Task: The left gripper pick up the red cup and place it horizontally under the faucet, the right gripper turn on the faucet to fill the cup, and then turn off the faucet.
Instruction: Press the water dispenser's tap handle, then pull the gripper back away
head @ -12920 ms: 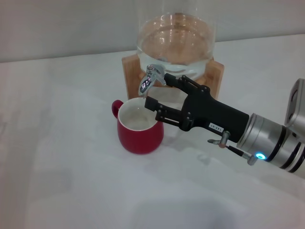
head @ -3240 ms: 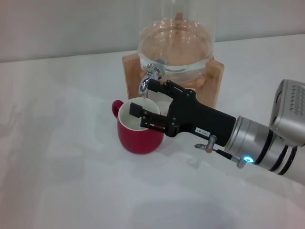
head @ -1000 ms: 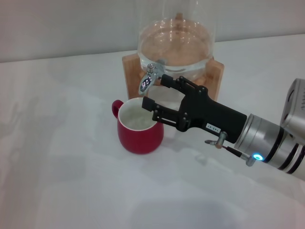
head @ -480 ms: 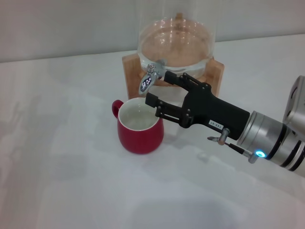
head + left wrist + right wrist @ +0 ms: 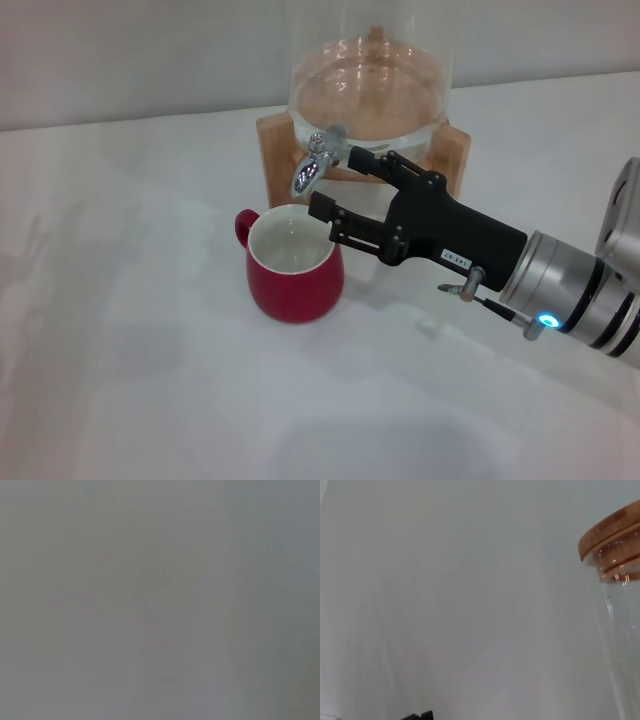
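The red cup (image 5: 293, 268) stands upright on the white table, white inside, handle to the left. It sits right below the spout of the chrome faucet (image 5: 310, 166), which sticks out of the glass water jar (image 5: 366, 95) on its wooden stand (image 5: 450, 150). My right gripper (image 5: 337, 184) reaches in from the right with its fingers apart. One finger is just right of the faucet, the other is over the cup's right rim. It holds nothing. My left gripper is out of view; the left wrist view shows only plain grey.
The white table (image 5: 130, 330) spreads to the left and in front of the cup. The right wrist view shows the jar's wooden lid (image 5: 612, 530), its glass wall and a pale wall behind.
Over the last seconds my right gripper has ended up about where it was, beside the faucet. The cup has not moved.
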`<action>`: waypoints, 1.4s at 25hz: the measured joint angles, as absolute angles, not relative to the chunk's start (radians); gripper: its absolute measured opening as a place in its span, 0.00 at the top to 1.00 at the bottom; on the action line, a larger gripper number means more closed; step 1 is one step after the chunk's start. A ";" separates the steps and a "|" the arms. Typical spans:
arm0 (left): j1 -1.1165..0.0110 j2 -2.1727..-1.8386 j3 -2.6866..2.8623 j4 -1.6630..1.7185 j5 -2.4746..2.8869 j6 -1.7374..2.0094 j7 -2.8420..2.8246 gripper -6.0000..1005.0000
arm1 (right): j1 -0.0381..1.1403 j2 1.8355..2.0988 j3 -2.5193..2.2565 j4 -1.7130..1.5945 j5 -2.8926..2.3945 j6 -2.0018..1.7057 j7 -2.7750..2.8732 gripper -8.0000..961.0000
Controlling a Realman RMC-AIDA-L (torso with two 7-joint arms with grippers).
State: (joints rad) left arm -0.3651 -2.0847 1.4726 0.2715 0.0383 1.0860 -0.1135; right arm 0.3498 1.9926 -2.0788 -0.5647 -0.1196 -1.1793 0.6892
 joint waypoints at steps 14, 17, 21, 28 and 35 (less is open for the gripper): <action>-0.367 -2.085 1.473 0.271 0.038 1.086 -0.113 0.11 | 0.349 1.992 -2.071 -0.561 -0.120 -1.180 0.687 0.10; -0.367 -2.085 1.473 0.271 0.038 1.086 -0.113 0.11 | 0.343 1.991 -2.064 -0.561 -0.120 -1.180 0.680 0.10; -0.367 -2.085 1.473 0.271 0.038 1.086 -0.113 0.11 | 0.338 1.991 -2.063 -0.563 -0.120 -1.184 0.678 0.10; -0.367 -2.085 1.473 0.271 0.040 1.086 -0.113 0.11 | 0.322 1.993 -2.071 -0.569 -0.135 -1.225 0.690 0.10; -0.367 -2.085 1.473 0.269 0.040 1.086 -0.114 0.11 | 0.281 1.992 -2.061 -0.594 -0.171 -1.277 0.710 0.10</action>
